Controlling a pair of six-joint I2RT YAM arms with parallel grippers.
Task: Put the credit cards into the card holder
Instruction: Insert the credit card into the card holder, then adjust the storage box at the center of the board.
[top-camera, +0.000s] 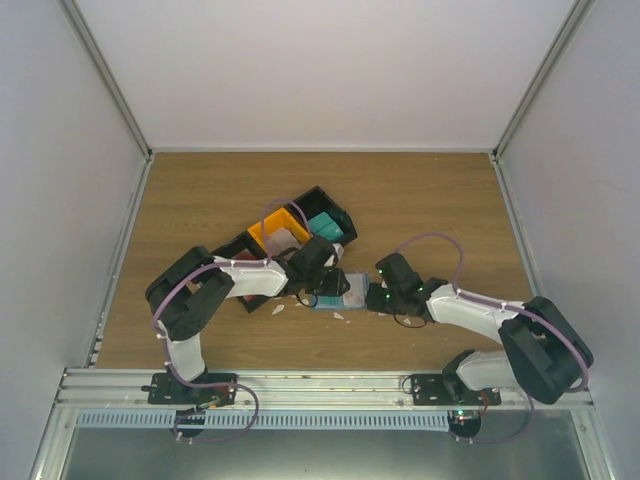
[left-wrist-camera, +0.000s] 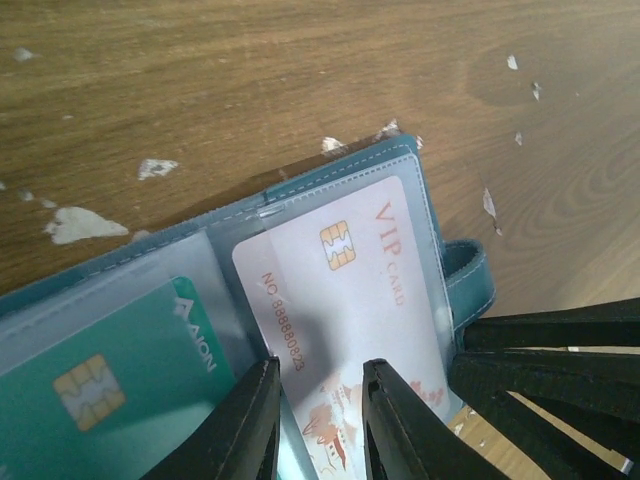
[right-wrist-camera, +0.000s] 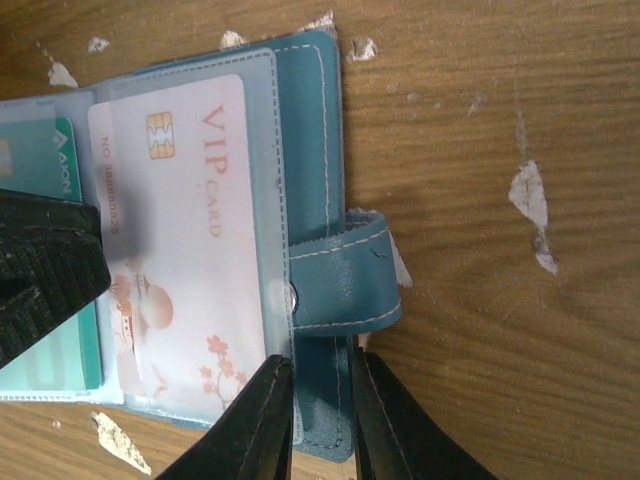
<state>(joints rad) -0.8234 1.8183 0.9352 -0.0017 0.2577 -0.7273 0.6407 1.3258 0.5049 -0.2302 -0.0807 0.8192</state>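
The blue-teal card holder (top-camera: 338, 292) lies open on the wood between both arms. A white and red credit card (left-wrist-camera: 340, 290) marked VIP sits in its clear right sleeve (right-wrist-camera: 185, 240). My left gripper (left-wrist-camera: 320, 420) hovers low over that card's lower end, its fingers a narrow gap apart, and the card lies flat beneath them. My right gripper (right-wrist-camera: 320, 410) stands over the card holder's (right-wrist-camera: 315, 120) outer border below the snap strap (right-wrist-camera: 345, 285). Its fingers are slightly apart and the blue border shows between them. Neither gripper clamps anything.
A green card (left-wrist-camera: 110, 370) fills the holder's left sleeve. Black bins (top-camera: 330, 197) stand just behind, with an orange compartment (top-camera: 278, 228) and a bright teal stack (top-camera: 322, 224). White scraps (right-wrist-camera: 527, 195) dot the wood. The two grippers' fingers are close together over the holder.
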